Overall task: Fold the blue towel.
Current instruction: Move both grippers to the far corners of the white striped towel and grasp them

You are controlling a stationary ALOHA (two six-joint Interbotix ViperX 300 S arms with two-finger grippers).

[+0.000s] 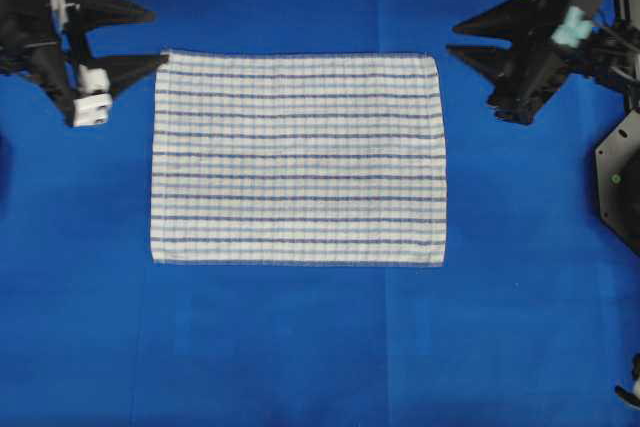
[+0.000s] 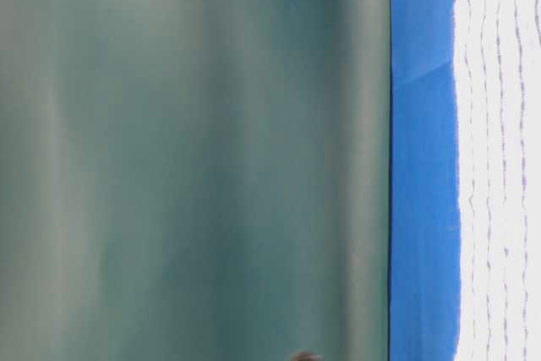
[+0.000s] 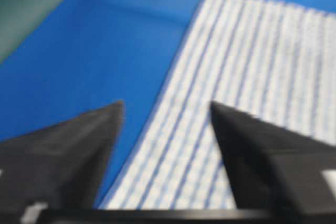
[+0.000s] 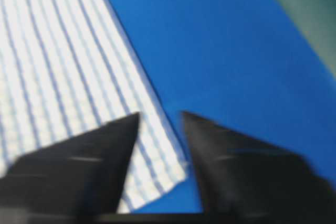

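— Both grippers, how do they stand?
— Left gripper (image 1: 158,37) at 10 o'clock and right gripper (image 1: 450,37) at 2 o'clock have jaws apart, holding nothing.
— And the blue-striped towel (image 1: 298,159)?
— Flat, unfolded, at the desk (image 1: 300,347) centre.

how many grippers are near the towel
2. The left gripper is at the towel's top-left corner, the right gripper just off its top-right corner. Both are open, and neither holds cloth.
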